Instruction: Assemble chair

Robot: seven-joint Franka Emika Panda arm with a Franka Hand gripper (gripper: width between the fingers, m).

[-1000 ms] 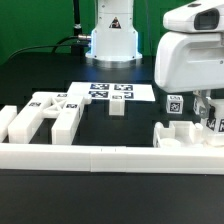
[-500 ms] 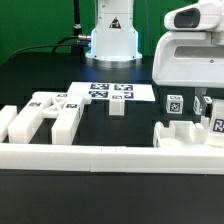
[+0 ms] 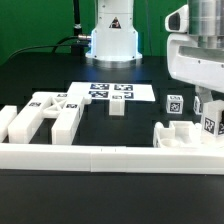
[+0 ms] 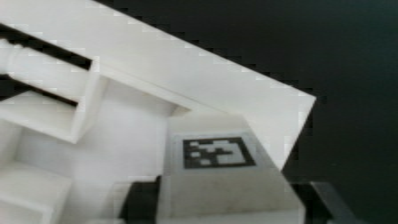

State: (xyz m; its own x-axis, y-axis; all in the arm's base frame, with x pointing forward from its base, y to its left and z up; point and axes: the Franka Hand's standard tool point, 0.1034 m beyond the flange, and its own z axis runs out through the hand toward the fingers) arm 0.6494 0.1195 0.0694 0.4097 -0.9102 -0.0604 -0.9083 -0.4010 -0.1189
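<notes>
The pincer (image 4: 219, 197) is clamped on a blocky white leg (image 4: 192, 178) of the chair. Its dark fingers (image 4: 143, 203) press the two opposite flanks close to the leg's square tag (image 4: 217, 152). In the exterior view the leg sits at the exterior view's right, close by a partly built group of parts (image 3: 183, 136) on the black tabletop (image 3: 40, 70); whether they touch I cannot tell. More loose chair parts (image 3: 45, 113) lie at the exterior view's left behind the border rail (image 3: 100, 156). A small block (image 3: 117, 108) stands just beside the marker board (image 3: 110, 91). The leg looks like light, rigid, smooth plastic. It should not bend or crush, but it could slip or twist, so flat opposite faces, as held here, seem the soundest hold.
</notes>
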